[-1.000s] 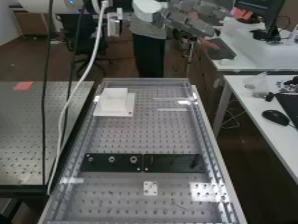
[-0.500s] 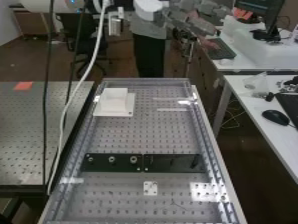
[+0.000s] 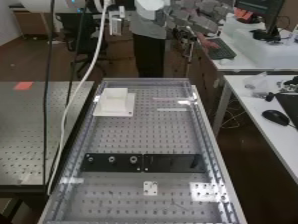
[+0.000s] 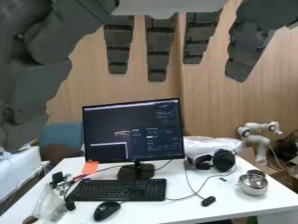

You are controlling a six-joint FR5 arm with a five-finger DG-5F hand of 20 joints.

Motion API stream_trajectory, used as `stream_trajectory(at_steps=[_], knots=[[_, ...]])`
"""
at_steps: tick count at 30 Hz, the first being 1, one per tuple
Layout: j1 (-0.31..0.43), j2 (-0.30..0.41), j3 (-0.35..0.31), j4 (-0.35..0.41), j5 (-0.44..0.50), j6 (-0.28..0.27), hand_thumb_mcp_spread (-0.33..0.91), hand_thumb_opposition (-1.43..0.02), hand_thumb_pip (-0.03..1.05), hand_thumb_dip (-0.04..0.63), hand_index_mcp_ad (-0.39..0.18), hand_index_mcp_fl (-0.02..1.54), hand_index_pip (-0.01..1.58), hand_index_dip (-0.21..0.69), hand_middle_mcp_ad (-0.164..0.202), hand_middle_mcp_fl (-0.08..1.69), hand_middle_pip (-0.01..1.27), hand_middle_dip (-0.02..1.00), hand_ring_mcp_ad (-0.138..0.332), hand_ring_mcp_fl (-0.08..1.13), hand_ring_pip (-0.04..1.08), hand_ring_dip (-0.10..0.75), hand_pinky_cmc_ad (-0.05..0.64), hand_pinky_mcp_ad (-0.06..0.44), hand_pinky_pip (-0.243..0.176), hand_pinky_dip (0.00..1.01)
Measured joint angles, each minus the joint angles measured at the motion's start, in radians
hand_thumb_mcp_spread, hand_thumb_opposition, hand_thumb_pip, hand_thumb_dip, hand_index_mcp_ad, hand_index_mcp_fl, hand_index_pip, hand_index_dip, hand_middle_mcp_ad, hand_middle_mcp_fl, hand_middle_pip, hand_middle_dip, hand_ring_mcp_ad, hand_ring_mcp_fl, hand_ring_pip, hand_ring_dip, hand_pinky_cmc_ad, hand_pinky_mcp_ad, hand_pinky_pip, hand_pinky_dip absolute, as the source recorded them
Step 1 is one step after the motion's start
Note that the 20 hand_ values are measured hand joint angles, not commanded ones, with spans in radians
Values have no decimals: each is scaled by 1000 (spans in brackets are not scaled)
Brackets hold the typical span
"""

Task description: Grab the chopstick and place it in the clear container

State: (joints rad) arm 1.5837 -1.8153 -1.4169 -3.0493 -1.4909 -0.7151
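The perforated bench (image 3: 146, 135) is largest. Past its far right corner, the hand (image 3: 193, 20) has straight fingers spread apart. At far left sits a pale, boxy container (image 3: 116, 102). At far right lie two thin strips, one pinkish (image 3: 171, 98), one white (image 3: 172, 109), possibly the chopstick; their long axes run left-right.

Chopstick (image 3: 172, 109): one, apparently; pale, slender, straight. Lying flat, crosswise, on the perforated bench (image 3: 143, 134), far end, high view's right side. A second pale strip (image 3: 171, 99) runs nearly parallel, just beyond; stick or reflection, cannot be told.

Container (image 3: 116, 98): one; small, square, whitish. Upright on a flat white base (image 3: 131, 104), far end, left side of the same view, apart from the chopstick. Contents indistinct.
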Motion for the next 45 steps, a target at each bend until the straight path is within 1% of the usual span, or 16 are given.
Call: stream_trajectory(at_steps=[13,15,20,30,40,43,45], knots=[[-1,2,-5,17,-20,1,188,-672,482,86,-185,223,51,283,28,218,124,279,131,5,96,164,522,377,-105,161],[-1,5,-8,20,-22,2,188,-672,482,86,-185,223,51,283,28,218,124,279,134,2,96,164,522,377,-91,164],[1,7,-9,22,-11,8,188,-672,482,86,-185,223,51,283,28,218,124,279,134,5,96,164,522,377,-93,164],[-7,5,-13,36,-29,18,188,-672,482,84,-185,223,51,283,28,218,124,279,131,5,98,164,522,377,-93,164],[-5,9,-23,46,-8,24,188,-672,482,84,-182,223,51,283,28,218,124,279,131,5,94,164,522,377,-93,162],[-2,15,-31,52,-6,23,188,-672,482,84,-182,223,51,283,28,218,124,279,131,5,94,164,522,379,-75,164],[0,18,-34,54,-4,20,188,-672,482,84,-182,223,51,283,28,218,124,279,131,5,98,164,522,377,-75,164]])
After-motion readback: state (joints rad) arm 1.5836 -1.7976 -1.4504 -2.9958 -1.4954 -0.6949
